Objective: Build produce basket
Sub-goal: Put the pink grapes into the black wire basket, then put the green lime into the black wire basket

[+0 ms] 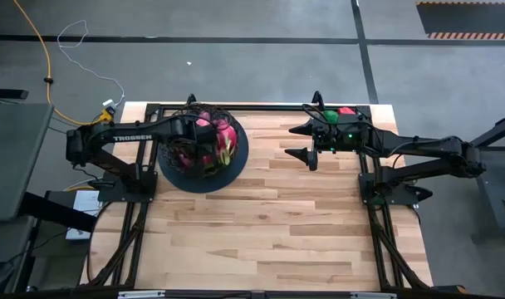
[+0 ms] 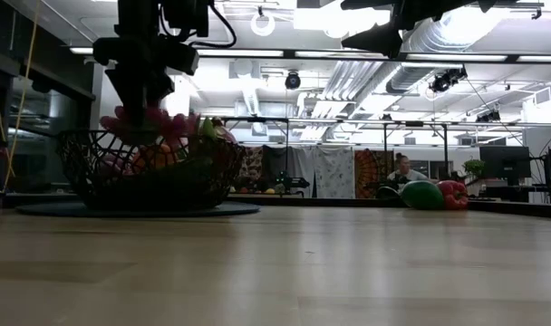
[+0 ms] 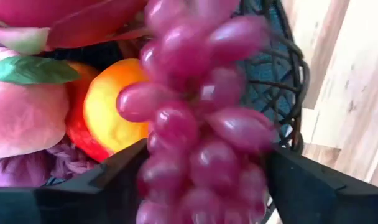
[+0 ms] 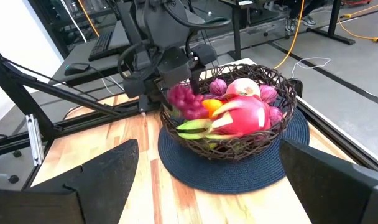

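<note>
One grape bunch [image 3: 198, 118] between left hand [image 3: 201, 180] fingers.

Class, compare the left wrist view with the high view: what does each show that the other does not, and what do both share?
Only the left wrist view shows the purple grape bunch hanging between the left gripper's fingers, beside an orange. Only the high view shows the right gripper, open above the table, and the green and red peppers behind it. Both show the black wire basket filled with produce.
</note>
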Controlling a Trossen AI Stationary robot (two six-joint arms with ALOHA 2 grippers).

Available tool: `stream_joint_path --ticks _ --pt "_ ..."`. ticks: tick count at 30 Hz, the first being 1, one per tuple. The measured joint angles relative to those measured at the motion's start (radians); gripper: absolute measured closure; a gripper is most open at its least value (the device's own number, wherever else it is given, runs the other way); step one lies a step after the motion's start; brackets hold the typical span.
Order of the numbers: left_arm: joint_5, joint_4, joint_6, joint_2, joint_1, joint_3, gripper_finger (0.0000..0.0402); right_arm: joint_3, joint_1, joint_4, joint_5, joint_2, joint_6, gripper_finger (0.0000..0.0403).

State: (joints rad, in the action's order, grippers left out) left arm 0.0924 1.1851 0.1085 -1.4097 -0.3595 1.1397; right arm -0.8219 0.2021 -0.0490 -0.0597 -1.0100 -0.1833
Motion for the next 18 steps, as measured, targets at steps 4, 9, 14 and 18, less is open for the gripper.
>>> stream_joint_path --ticks 4,9,14,18 --pt "0.005 0.002 -0.004 0.000 0.000 0.000 0.0089 0.000 0.000 0.000 0.000 0.000 0.000 0.0026" --pt "0.005 0.040 -0.024 0.000 0.000 0.013 0.0070 0.000 0.000 0.000 0.000 0.000 0.000 0.0026" --pt "0.010 0.093 -0.036 0.005 0.000 0.108 0.0069 0.000 0.000 0.000 0.000 0.000 0.000 0.0026" --pt "0.018 0.083 -0.058 0.047 0.000 0.213 0.0069 0.000 0.000 0.000 0.000 0.000 0.000 0.0026"
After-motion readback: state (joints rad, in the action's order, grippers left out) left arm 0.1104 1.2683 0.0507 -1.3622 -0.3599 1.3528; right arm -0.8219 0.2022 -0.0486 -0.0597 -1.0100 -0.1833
